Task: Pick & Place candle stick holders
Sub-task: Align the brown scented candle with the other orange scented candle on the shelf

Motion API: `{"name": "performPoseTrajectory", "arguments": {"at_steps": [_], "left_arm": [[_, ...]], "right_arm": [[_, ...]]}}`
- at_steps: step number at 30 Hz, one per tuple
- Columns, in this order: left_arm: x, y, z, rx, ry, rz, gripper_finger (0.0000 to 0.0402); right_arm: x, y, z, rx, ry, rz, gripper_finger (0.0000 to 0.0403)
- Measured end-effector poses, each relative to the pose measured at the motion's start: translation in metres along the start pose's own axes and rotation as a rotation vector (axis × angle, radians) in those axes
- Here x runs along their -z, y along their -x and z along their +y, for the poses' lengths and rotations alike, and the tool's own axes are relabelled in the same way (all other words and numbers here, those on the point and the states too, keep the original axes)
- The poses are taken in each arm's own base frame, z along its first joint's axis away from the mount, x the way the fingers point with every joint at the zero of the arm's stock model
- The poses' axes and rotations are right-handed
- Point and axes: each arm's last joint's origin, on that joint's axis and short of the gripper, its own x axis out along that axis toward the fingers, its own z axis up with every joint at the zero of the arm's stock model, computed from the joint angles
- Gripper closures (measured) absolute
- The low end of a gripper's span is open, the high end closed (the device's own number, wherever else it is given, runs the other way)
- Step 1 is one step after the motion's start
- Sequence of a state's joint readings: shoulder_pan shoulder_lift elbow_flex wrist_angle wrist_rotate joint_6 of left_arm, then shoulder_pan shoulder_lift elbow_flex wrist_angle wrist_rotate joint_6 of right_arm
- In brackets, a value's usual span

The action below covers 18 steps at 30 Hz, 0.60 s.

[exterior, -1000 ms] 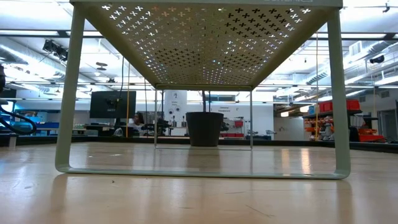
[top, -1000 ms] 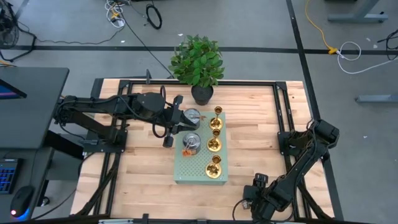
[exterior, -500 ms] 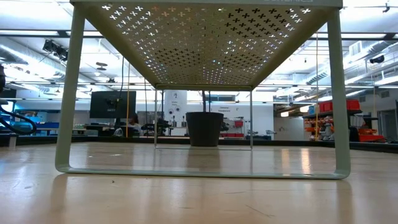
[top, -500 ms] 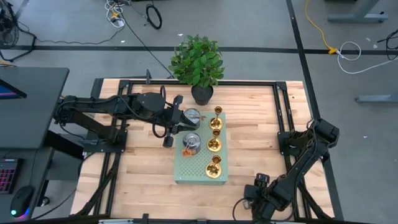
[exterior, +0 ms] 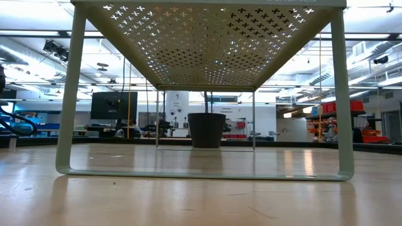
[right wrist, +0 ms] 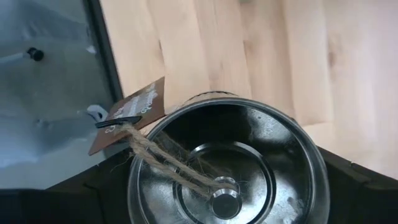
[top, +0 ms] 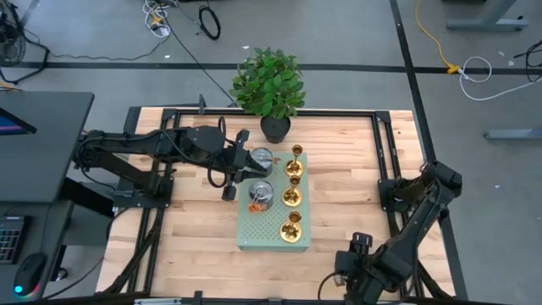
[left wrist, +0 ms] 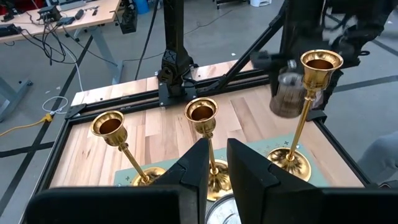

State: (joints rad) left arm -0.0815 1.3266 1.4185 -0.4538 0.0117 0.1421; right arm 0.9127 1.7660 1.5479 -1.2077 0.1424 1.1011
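Note:
Three gold candle stick holders point(top: 291, 195) stand in a row on the pale green perforated board point(top: 254, 230); they also show in the left wrist view point(left wrist: 202, 112). Two squat silver holders point(top: 260, 195) stand on the board to their left. My left gripper point(top: 246, 158) is at the far silver holder point(top: 262, 158), its fingers almost together point(left wrist: 217, 149). My right gripper point(top: 360, 254), over the table's near right corner, is shut on a third silver holder point(right wrist: 227, 168) with a twine-tied brown tag point(right wrist: 127, 115). My left gripper comes level from the table's left at the far silver holder's rim point(left wrist: 219, 210), which shows in the narrow gap between the fingers. The holder stands upright on the board. Whether one finger is inside the cup, I cannot tell. My right gripper holds the silver holder between its two fingers point(right wrist: 357, 180), one on each outer side of the round wall point(right wrist: 311, 155). The cup's open mouth faces the wrist camera, and bare table wood shows behind it.
A plant in a black pot point(top: 269, 85) stands at the table's far edge, just behind the board. The low view looks under the board point(exterior: 201, 37), which stands on thin legs. Black frame rails point(top: 383, 144) run along the table's sides. Bare wood lies right of the board.
My right arm has shifted a little toward the table's right edge, still at the near right corner.

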Motion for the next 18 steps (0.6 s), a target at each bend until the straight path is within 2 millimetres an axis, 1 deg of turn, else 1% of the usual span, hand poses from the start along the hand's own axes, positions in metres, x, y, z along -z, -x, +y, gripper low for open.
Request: {"name": "performPoseTrajectory", "arguments": {"at_steps": [5,12,15,18], "left_arm": [[0.0,0.0,0.0,0.0,0.0,0.0,0.0335],[0.0,0.0,0.0,0.0,0.0,0.0,0.0335],[0.0,0.0,0.0,0.0,-0.001,0.0,0.0335],[-0.002,0.0,0.001,-0.029,-0.07,-0.017,0.0335]], "right_arm": [[-0.011,0.045,0.003,-0.04,-0.01,-0.063,0.0062],[-0.028,0.105,0.003,-0.152,-0.009,-0.241,0.0062],[-0.034,0.125,0.001,-0.191,-0.008,-0.312,0.0062],[-0.039,0.139,-0.003,-0.216,-0.006,-0.364,0.0062]]}}
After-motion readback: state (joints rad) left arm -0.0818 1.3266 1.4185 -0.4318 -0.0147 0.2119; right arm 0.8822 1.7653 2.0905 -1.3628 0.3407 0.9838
